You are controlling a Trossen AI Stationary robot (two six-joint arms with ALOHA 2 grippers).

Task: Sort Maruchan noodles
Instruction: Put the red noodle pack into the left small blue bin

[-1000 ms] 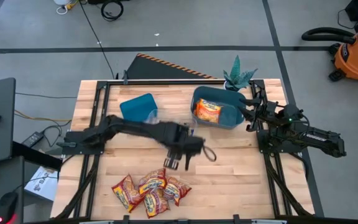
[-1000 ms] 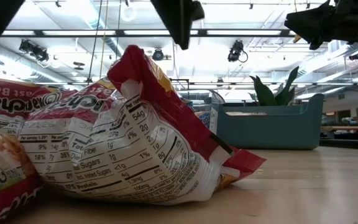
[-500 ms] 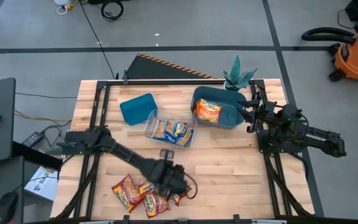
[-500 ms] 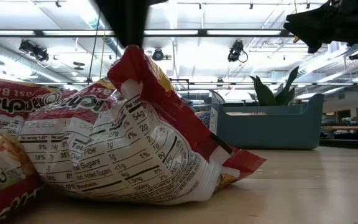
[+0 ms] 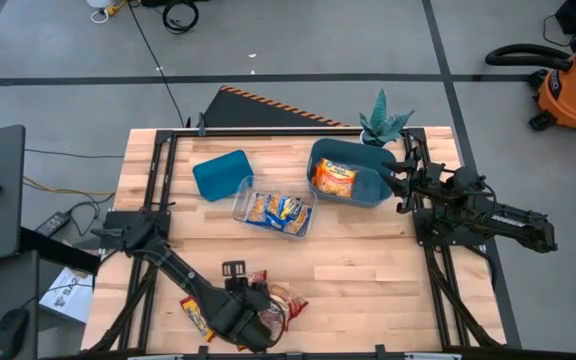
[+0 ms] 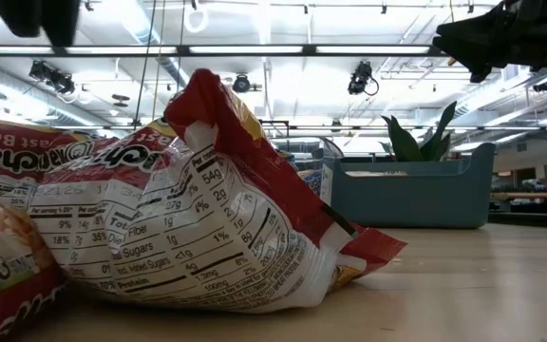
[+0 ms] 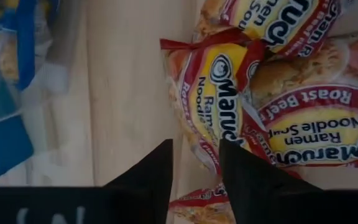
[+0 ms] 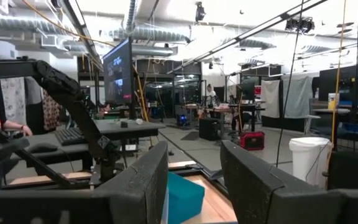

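Note:
Several red-and-yellow Maruchan packets (image 5: 290,300) lie piled flat on the wood near the table's near edge, and fill the low view (image 6: 207,218). My left gripper (image 5: 248,312) hangs open above this pile. In its wrist view (image 7: 196,146) the fingers straddle one packet's (image 7: 219,87) edge from above without touching it. Blue-and-yellow packets lie in the clear tray (image 5: 273,211). An orange packet (image 5: 334,178) lies in the right teal bin (image 5: 368,185). My right gripper (image 5: 398,178) waits open by that bin's right side (image 8: 194,155).
A second teal bin (image 5: 221,173) sits left of the clear tray. A potted plant (image 5: 383,122) stands at the far right corner. Black frame rails run along both table sides. Bare wood (image 5: 378,270) lies between the tray and the near edge on the right.
My left gripper has swung from the table's middle, beside the clear tray, toward the near edge and now hangs over the red-and-yellow pile. The tray with its blue-and-yellow packets has come into view behind it. The packets in the pile have not moved.

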